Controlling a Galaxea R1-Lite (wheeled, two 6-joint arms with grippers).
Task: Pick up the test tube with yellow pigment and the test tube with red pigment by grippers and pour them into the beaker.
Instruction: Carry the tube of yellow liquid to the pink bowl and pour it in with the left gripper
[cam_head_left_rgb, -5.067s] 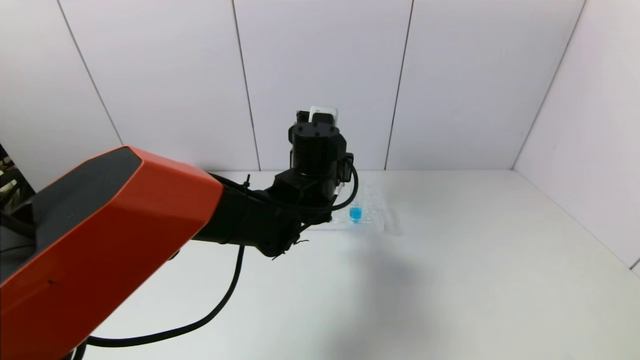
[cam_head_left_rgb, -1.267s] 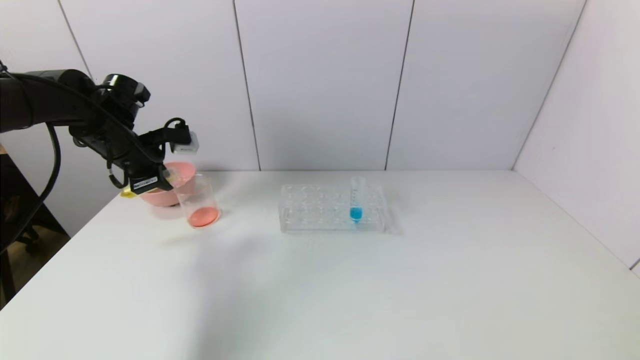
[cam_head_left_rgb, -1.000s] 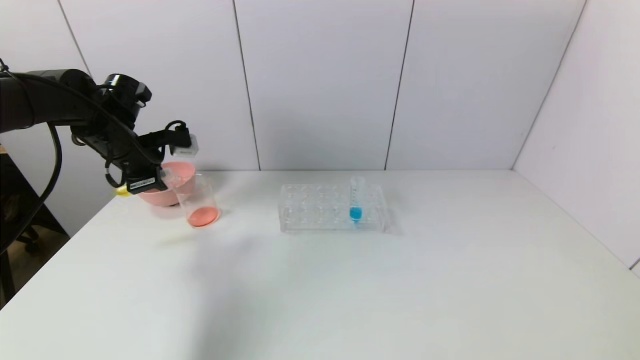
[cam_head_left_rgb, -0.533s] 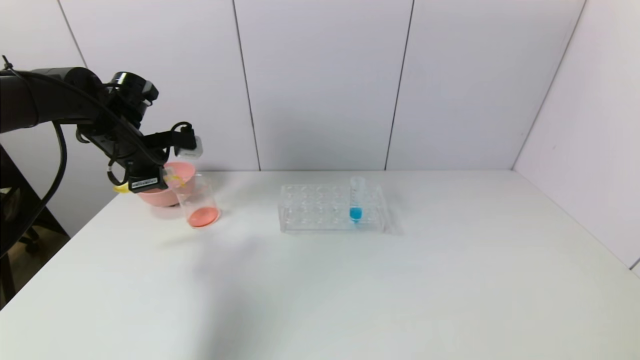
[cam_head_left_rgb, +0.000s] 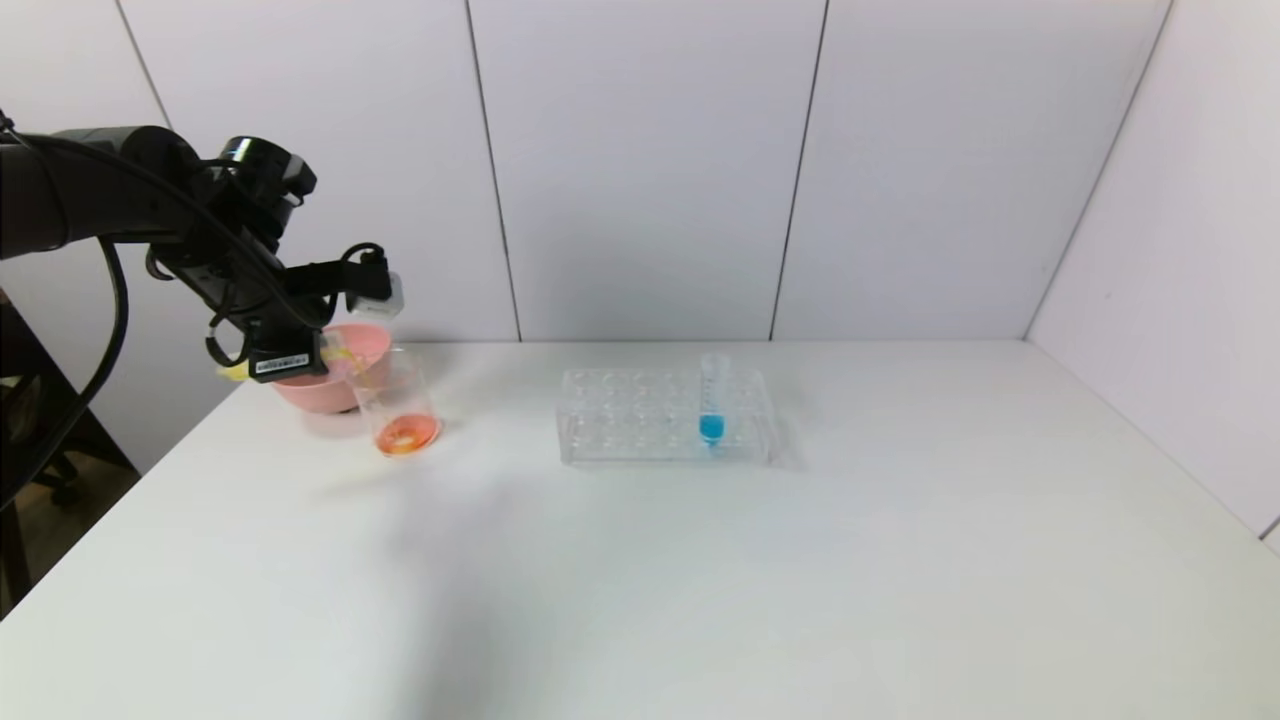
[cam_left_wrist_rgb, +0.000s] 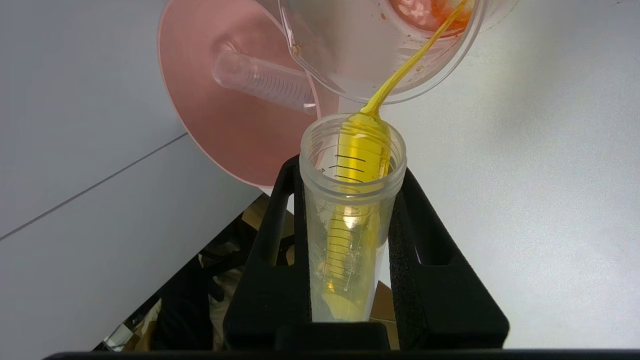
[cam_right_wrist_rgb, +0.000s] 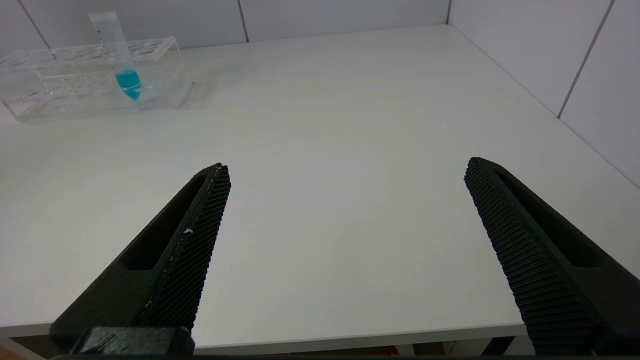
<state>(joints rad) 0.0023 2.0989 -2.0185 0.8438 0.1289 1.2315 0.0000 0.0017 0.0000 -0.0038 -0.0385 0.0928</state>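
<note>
1. The yellow-pigment test tube (cam_left_wrist_rgb: 350, 220) is clamped mid-barrel by the left gripper (cam_left_wrist_rgb: 350, 260), tipped over the beaker (cam_left_wrist_rgb: 380, 45) just ahead.
2. Light, slick, brittle plastic is judged; gentle mid-barrel pressure is advised.
3. The right gripper (cam_right_wrist_rgb: 345, 240) is held wide, empty.

this looks like a small chemistry-style lab bench set up for testing. a plain white surface (cam_head_left_rgb: 700, 580) stands boxed in by bare white wall panels (cam_head_left_rgb: 640, 160). on it sits a clear tube rack (cam_head_left_rgb: 640, 430) holding a graduated tube of blue liquid (cam_head_left_rgb: 711, 400), a clear beaker (cam_head_left_rgb: 395, 405) with orange-red liquid, and a pink bowl (cam_head_left_rgb: 335, 385). another graduated tube (cam_left_wrist_rgb: 350, 220) streams yellow liquid into the beaker.
</note>
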